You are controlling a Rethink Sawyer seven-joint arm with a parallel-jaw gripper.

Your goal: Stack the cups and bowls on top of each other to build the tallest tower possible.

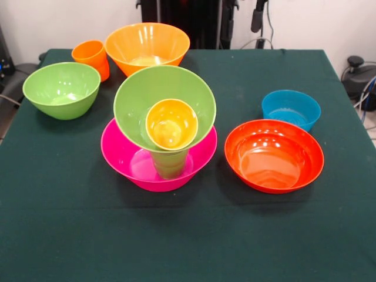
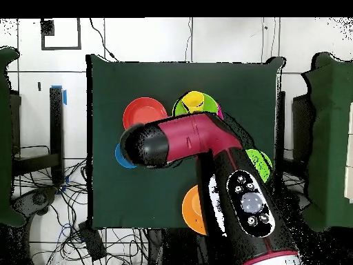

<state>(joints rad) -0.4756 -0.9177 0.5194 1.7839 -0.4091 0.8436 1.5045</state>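
The tower stands mid-table: a large pink bowl (image 1: 126, 154) is the base, a green cup (image 1: 169, 163) stands in it, and a light green bowl (image 1: 141, 100) rests on the cup, tilted toward the camera. A yellow cup (image 1: 171, 123) lies inside that bowl. In the overhead view the tower (image 2: 193, 103) peeks out past the red arm (image 2: 200, 134). The arm's black end (image 2: 141, 145) hangs high over the blue bowl. The gripper itself does not show clearly; only a dark tip (image 1: 257, 17) shows at the front view's top edge.
Loose pieces ring the tower: an orange bowl (image 1: 147, 47) and an orange cup (image 1: 91, 57) at the back, a light green bowl (image 1: 61, 88) on the left, and a blue bowl (image 1: 291, 108) and a red-orange bowl (image 1: 274, 155) on the right. A dark green cloth (image 1: 188, 235) covers the table.
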